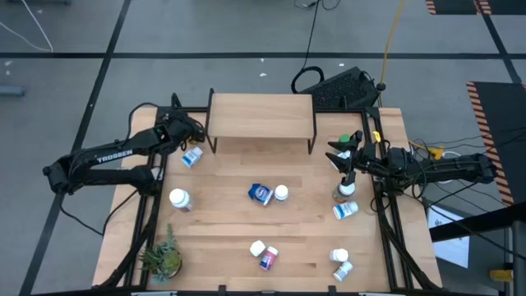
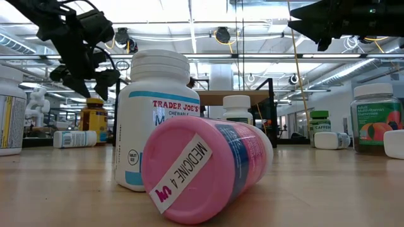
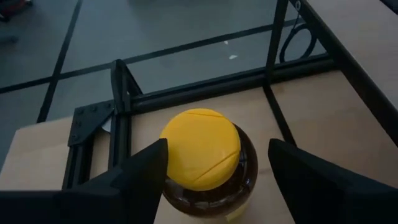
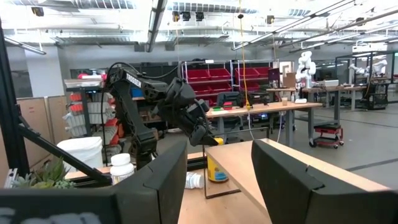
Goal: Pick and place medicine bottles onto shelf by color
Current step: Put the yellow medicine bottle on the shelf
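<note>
A: Left gripper (image 3: 214, 165)?
B: At the far left corner of the table (image 1: 230, 214), just left of the shelf (image 1: 260, 115). Fingers (image 3: 140, 171) spread either side of the amber bottle (image 3: 205, 162), yellow cap between them. Gap visible on both sides, not clamped. Bottle upright on the tabletop beside the shelf's left legs.
A: Right gripper (image 4: 217, 174)?
B: Right side of the table, above the bottles there, pointing left toward the shelf. Fingers apart, nothing between them.
A: Shelf load?
B: Top bare in the high view.
A: Other bottles?
B: White one lying (image 1: 191, 156) near the left gripper. White one upright (image 1: 179, 198) mid-left. Blue bottle (image 1: 260, 194) lying at centre with a white one (image 1: 281, 192) beside it. Pink bottle (image 2: 205, 170) on its side at near centre, touching an upright white bottle (image 2: 158, 120). Two white ones (image 1: 340, 263) near right. One lying (image 1: 345, 210) under the right arm, a dark one (image 1: 343, 193) just beyond it.
A: Anything else?
B: Plant (image 1: 163, 259), near left corner.
</note>
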Motion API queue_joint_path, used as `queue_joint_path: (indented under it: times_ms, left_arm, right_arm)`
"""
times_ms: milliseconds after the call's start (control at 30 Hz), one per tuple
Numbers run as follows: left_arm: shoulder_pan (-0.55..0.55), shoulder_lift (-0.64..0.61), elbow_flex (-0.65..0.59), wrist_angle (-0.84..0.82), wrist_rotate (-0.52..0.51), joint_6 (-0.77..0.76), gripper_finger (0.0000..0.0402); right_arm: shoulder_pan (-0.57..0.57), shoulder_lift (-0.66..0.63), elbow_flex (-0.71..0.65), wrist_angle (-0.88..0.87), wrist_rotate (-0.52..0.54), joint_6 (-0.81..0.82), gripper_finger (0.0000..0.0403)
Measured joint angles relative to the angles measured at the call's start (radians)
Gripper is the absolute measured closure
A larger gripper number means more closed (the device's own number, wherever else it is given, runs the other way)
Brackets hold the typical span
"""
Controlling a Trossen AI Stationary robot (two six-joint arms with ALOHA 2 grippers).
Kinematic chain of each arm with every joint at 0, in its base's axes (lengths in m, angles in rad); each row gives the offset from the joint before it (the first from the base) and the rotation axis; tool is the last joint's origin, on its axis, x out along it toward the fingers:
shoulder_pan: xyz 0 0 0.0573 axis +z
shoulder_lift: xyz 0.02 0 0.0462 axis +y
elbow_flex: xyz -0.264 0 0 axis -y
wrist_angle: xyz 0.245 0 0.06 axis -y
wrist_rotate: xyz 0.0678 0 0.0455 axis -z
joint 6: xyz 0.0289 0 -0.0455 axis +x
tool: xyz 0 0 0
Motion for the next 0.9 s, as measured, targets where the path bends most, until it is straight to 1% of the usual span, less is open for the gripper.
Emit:
queue_joint_path:
  times_ms: [100, 300, 467, 567, 667, 800, 900]
  left_arm:
    - [-0.015, -0.026, -0.003, 0.003, 0.005, 0.016, 0.0123]
    - [-0.034, -0.127, 0.0, 0.011, 0.041, 0.057, 0.0099]
    - [-0.05, -0.209, 0.009, 0.015, 0.024, 0.077, 0.0088]
    - [-0.047, -0.224, 0.001, 0.005, -0.034, 0.068, 0.0089]
    - [-0.031, -0.223, -0.023, 0.012, -0.058, 0.023, 0.0086]
    - [-0.006, -0.223, -0.069, 0.082, -0.035, -0.007, 0.0075]
    - [0.023, -0.223, -0.111, 0.169, 0.019, -0.003, 0.0059]
  right_arm:
    - [0.0, 0.0, 0.0, 0.0, 0.0, 0.0, 0.0227]
    - [0.0, 0.0, 0.0, 0.0, 0.0, 0.0, 0.0227]
    - [0.0, 0.0, 0.0, -0.008, 0.0, 0.0, 0.0227]
    - [0.0, 0.0, 0.0, -0.015, 0.0, 0.005, 0.0227]
    - [0.0, 0.0, 0.0, -0.024, 0.0, 0.011, 0.0227]
    - [0.0, 0.0, 0.0, -0.027, 0.0, 0.011, 0.0227]
    - [0.0, 0.0, 0.0, -0.027, 0.0, 0.011, 0.0227]
